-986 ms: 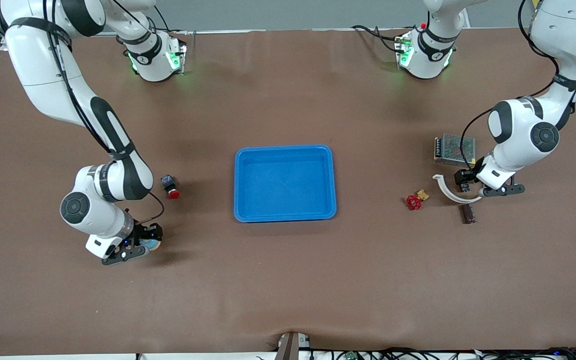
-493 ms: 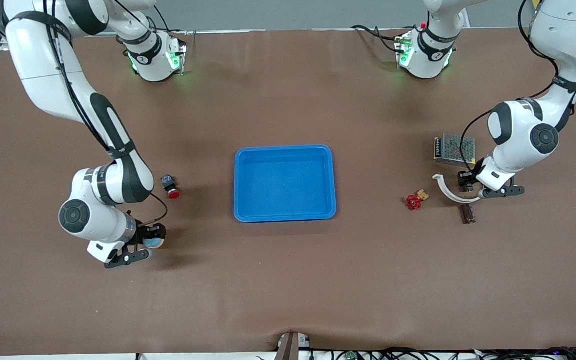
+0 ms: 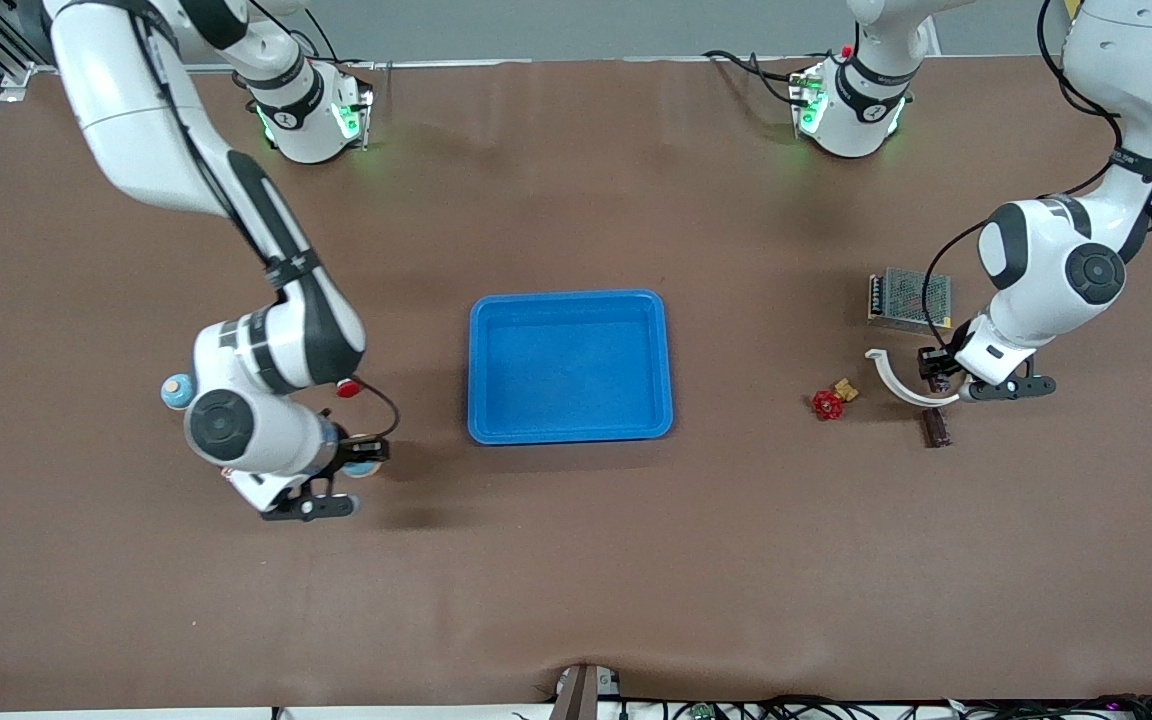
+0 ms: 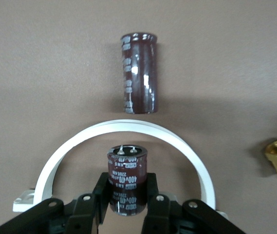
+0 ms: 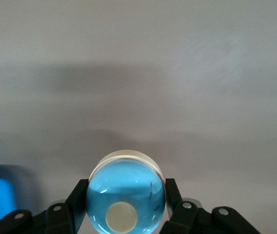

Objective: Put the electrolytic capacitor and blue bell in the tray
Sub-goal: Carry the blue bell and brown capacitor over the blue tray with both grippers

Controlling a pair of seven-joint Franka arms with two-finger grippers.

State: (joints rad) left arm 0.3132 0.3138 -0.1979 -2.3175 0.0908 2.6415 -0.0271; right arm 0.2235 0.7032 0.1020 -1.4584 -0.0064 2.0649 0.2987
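Now left fingers (image 4: 150, 192) clamp the electrolytic capacitor (image 4: 126, 178); right fingers (image 5: 173, 197) clamp the blue bell (image 5: 126, 195).

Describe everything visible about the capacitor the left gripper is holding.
The held capacitor is a short, dark brown glossy cylinder with pale printed lettering down its sleeve and a black end with small silvery terminals. The left gripper has its black fingers shut on its lower body, inside the curve of the white arc piece. A second, longer capacitor lies apart on the table.
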